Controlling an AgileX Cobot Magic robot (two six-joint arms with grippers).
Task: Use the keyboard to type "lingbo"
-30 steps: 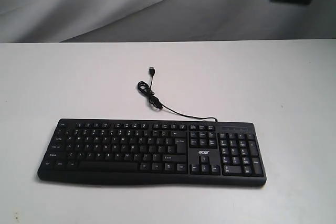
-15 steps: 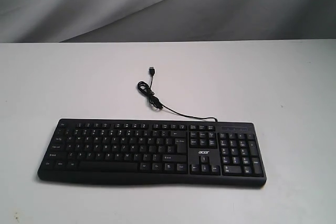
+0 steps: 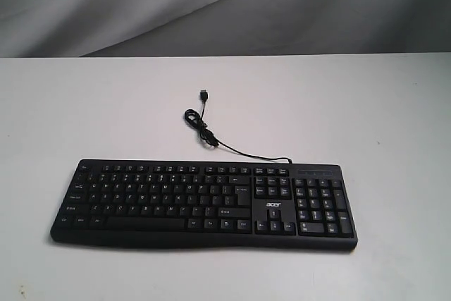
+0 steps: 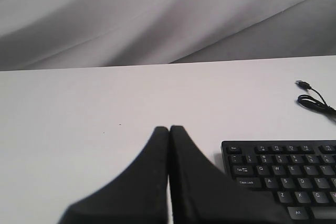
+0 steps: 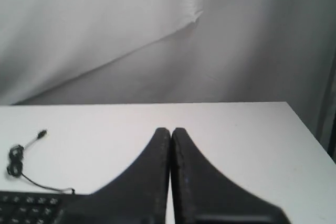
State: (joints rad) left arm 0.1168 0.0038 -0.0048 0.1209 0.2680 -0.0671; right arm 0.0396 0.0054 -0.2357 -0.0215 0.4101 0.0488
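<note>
Table (image 3: 84, 103), white, fills most of the exterior view, with a grey draped backdrop (image 3: 141, 5) behind it. Keyboard (image 3: 203, 204), black and full-size, lies flat on the table, long axis across the view, number pad (image 3: 323, 206) at the right arm's end. Left gripper (image 4: 169, 129) shows only in its wrist view: two black fingers pressed together along their whole visible length, nothing between them, tips over bare table. The keyboard's Esc and Caps Lock end lies just beside this gripper, on the side toward the right arm; one finger overlaps its near corner in the picture, and contact cannot be told. Right gripper (image 5: 171, 130) likewise shows only in its wrist view: fingers pressed together, empty, tips over bare table with the table's far edge beyond them. Some rows of keys show beside this gripper on the side toward the left arm, partly hidden by one finger; the legends are too blurred to read. Cable (image 3: 211, 140), thin and black, leaves the keyboard's back edge, runs away from both grippers toward the backdrop and bunches into a small coil. USB plug (image 3: 203, 94) ends it, lying loose on the table, farther from the grippers than the coil. White acer logo (image 3: 273, 206) sits above the arrow keys, between main key block and number pad.
</note>
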